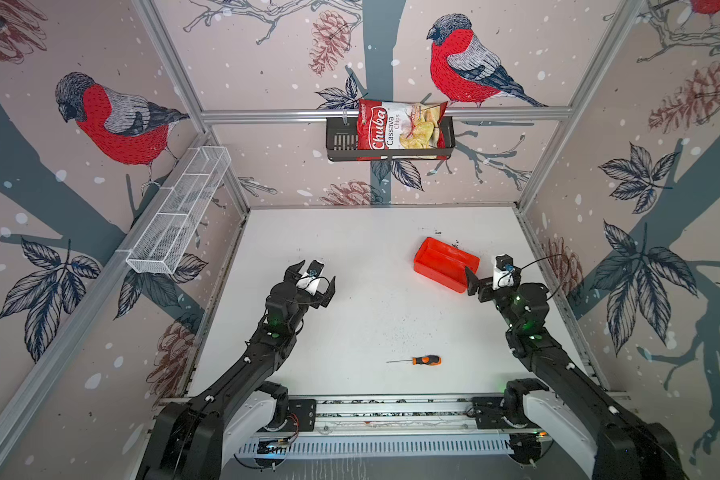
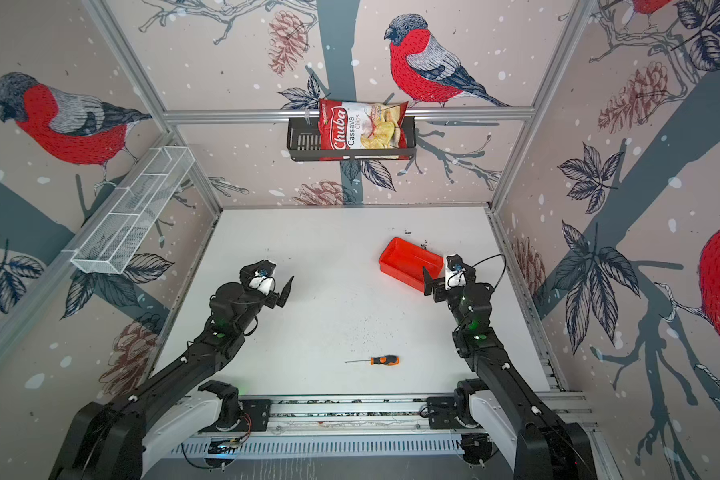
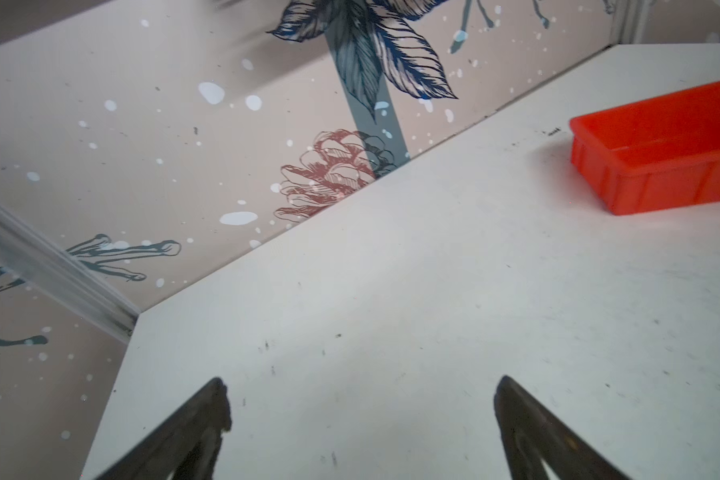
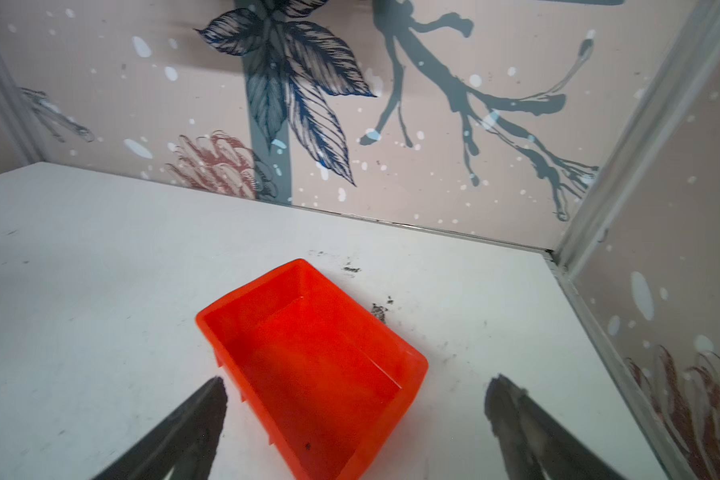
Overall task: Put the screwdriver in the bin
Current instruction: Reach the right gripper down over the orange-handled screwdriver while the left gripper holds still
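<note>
The screwdriver (image 1: 416, 360) lies flat on the surface (image 1: 350, 257) close to its near edge, slightly right of the middle; the shaft points left, the orange-and-black handle right; it appears in both top views only, and neither gripper touches it.

Both arms reach from the rail at the near edge toward the far edge. The left gripper (image 3: 361, 382) hangs over the left-centre of the surface; its jaws stand wide apart with nothing between them; its wrist view shows bare surface ahead and one outer wall of the bin (image 3: 661, 187).

The right gripper (image 4: 357, 380) is spread fully and holds nothing; it is over the near end of the bin, toward the right edge. The right wrist view looks into the bin; the floor is bare except for a small dark speck. Bin and screwdriver are well apart.

On the far wall a black basket (image 1: 341, 143) holds a chips bag (image 1: 399, 129).
</note>
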